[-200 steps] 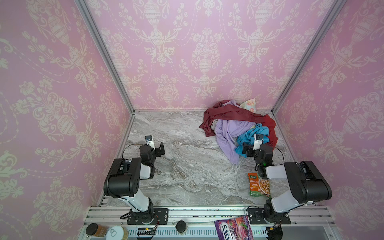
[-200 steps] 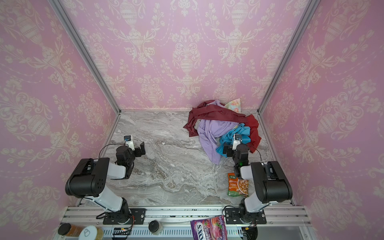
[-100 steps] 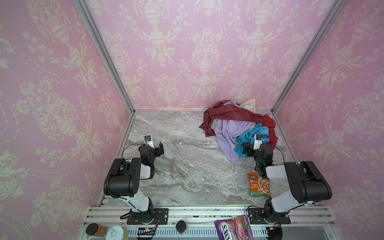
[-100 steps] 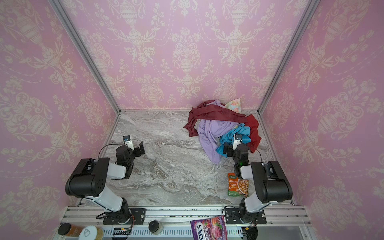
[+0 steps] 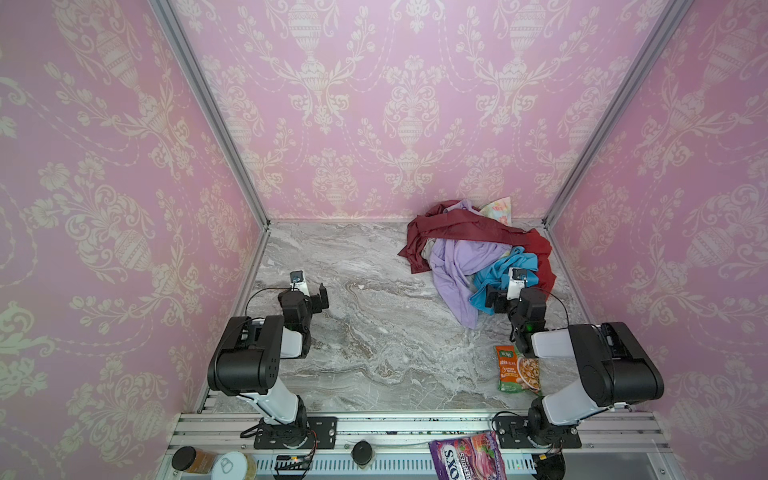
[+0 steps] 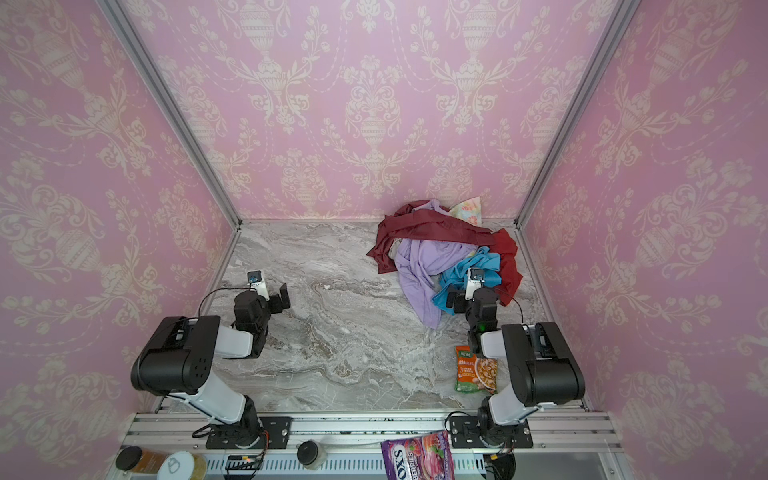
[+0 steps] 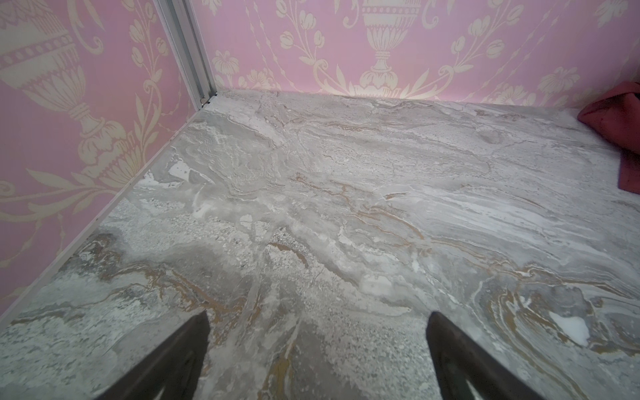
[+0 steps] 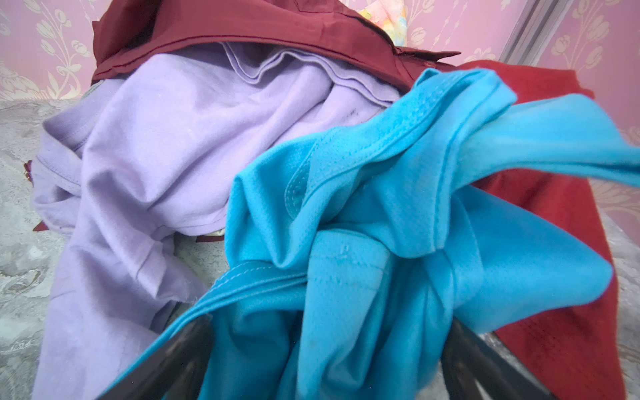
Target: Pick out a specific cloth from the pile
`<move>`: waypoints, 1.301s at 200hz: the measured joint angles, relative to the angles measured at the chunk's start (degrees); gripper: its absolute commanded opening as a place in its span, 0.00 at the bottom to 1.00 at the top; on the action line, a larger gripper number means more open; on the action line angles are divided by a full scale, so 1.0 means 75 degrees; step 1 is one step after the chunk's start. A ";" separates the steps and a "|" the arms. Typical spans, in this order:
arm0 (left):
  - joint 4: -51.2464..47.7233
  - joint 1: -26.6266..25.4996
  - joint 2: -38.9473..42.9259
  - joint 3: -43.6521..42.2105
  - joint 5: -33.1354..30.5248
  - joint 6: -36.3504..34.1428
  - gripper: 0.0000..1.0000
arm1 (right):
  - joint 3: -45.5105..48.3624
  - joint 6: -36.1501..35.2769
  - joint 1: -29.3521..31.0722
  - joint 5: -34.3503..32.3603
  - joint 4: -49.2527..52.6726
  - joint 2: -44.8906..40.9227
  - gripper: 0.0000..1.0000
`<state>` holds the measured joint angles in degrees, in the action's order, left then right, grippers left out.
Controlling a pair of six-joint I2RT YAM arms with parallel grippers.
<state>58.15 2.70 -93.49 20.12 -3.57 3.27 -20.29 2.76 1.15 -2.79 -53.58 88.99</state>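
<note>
The pile lies in the back right corner in both top views. On it, the pale lavender cloth (image 5: 459, 266) (image 6: 422, 266) (image 8: 166, 138) hangs down onto the marble toward the front, tucked under the shiny maroon cloth (image 5: 457, 226) (image 8: 277, 24). A teal-blue cloth (image 5: 505, 270) (image 8: 398, 207) lies to its right. My right gripper (image 5: 496, 299) (image 6: 455, 301) (image 8: 322, 346) is open at the pile's front edge, with teal folds bunched between its fingers (image 8: 166, 360). My left gripper (image 5: 322, 296) (image 6: 284, 297) (image 7: 318, 317) is open and empty over bare marble, far from the pile.
A floral piece (image 5: 496, 208) leans on the back wall behind the pile. An orange snack packet (image 5: 517, 370) lies by the right arm's base. A purple candy bag (image 5: 467, 457) and jars (image 5: 195, 459) sit on the front rail. Pink walls close three sides.
</note>
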 measured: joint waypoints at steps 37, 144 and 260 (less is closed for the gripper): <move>-0.0230 0.0000 0.0052 0.0012 -0.0026 0.0000 0.99 | 0.0000 0.0032 0.0000 -0.0198 0.0000 -0.0038 1.00; -0.4138 -0.0099 0.1699 0.2235 -0.0574 0.0358 0.99 | 0.0143 0.0079 0.0000 -0.0734 0.0493 -0.0965 1.00; -0.7469 -0.0970 0.2110 0.4727 0.0291 0.1070 0.99 | -0.2296 0.1661 0.0000 -0.2425 0.4849 -0.2565 1.00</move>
<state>2.13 -4.58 -77.67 55.57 -1.39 11.29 -37.52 15.22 1.15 -20.97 -17.21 69.76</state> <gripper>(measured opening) 0.994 0.999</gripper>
